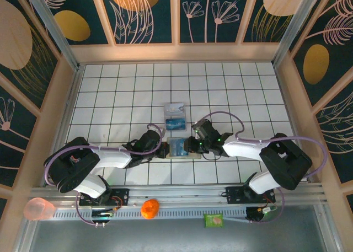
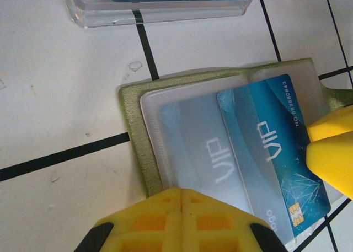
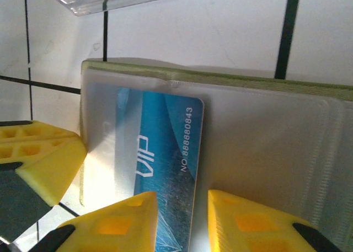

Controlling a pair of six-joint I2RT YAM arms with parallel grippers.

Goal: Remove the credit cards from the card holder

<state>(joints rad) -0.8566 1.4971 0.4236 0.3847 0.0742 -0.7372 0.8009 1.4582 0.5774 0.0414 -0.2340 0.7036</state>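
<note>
Top view: holder (image 1: pixel 177 147) lies open on the table between left gripper (image 1: pixel 164 150) and right gripper (image 1: pixel 190 146). A clear box (image 1: pixel 175 117) just beyond it holds blue cards, so the task is judged partly done.

Left wrist: left gripper's pads meet, closed, over the holder's near edge. Pale card (image 2: pixel 193 147) sits fully sleeved, and blue card (image 2: pixel 276 147) is partly out. Both remain to be removed.

Right wrist: right gripper's fingers stand apart, gripping nothing, with the blue card's long edge in the gap.
</note>
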